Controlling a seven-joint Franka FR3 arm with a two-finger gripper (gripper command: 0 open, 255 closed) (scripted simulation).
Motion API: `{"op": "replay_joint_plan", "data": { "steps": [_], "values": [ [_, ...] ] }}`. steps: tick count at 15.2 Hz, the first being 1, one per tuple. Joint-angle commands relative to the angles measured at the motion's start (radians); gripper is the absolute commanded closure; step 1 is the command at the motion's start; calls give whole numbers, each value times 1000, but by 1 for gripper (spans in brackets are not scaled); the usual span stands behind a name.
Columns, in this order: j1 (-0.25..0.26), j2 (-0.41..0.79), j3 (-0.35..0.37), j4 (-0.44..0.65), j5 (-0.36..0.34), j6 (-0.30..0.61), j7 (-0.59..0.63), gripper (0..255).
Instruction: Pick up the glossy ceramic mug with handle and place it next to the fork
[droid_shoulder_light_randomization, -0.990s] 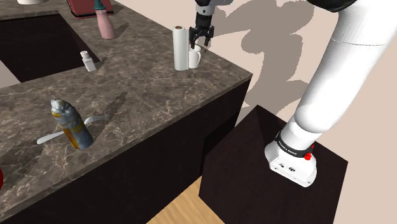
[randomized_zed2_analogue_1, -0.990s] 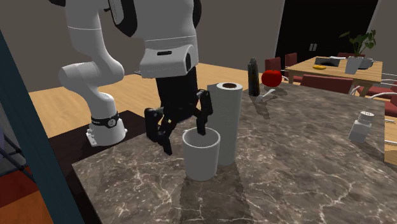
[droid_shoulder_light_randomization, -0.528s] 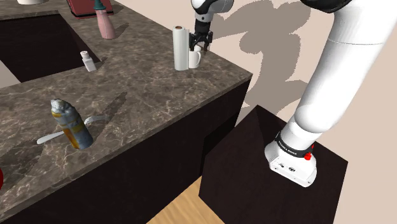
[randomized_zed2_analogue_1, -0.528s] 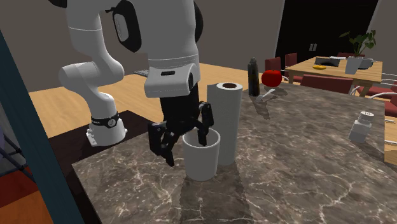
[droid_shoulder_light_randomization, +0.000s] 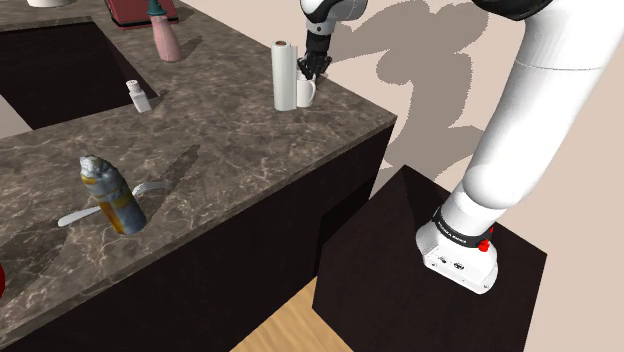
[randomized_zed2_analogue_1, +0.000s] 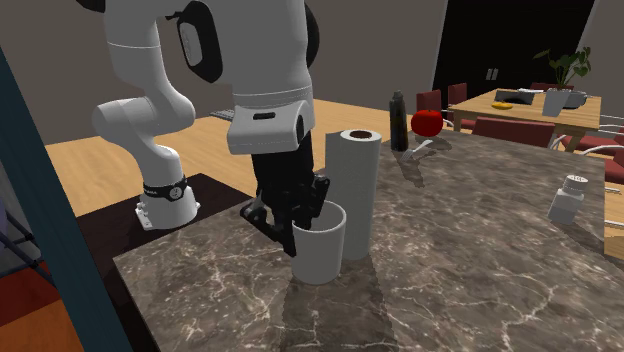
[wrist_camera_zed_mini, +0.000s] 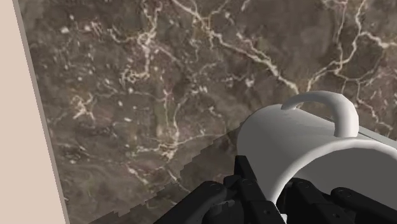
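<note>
Fingers (wrist_camera_zed_mini: 253, 191) of the black gripper (randomized_zed2_analogue_1: 303, 214) clamp the rim of the glossy white handled mug (randomized_zed2_analogue_1: 320, 252), touching a white paper-towel roll (randomized_zed2_analogue_1: 358, 185) on the dark marbled worktop (randomized_zed2_analogue_1: 460, 295).

The arm (droid_shoulder_light_randomization: 540, 110) is a chain of thick, glossy white tubes with rounded dark joints (randomized_zed2_analogue_1: 198, 42) between them. Its white base (droid_shoulder_light_randomization: 455, 257) wears a black band (droid_shoulder_light_randomization: 452, 232) with tiny white lettering — a small red knob (droid_shoulder_light_randomization: 485, 243) sits beside it. Below a pale grey wrist housing (randomized_zed2_analogue_1: 265, 125) with a short dark slot on its face comes the gripper (randomized_zed2_analogue_1: 295, 212) — all black, blocky, angular.
</note>
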Motion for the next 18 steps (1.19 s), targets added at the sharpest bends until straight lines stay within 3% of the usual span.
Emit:
{"op": "replay_joint_plan", "data": {
  "steps": [1, 7, 18],
  "values": [
    [0, 0, 0, 0, 0, 0, 0, 255],
    [0, 0, 0, 0, 0, 0, 0, 255],
    [0, -38, -2, 99, -9, -137, 12, 255]
  ]
}}
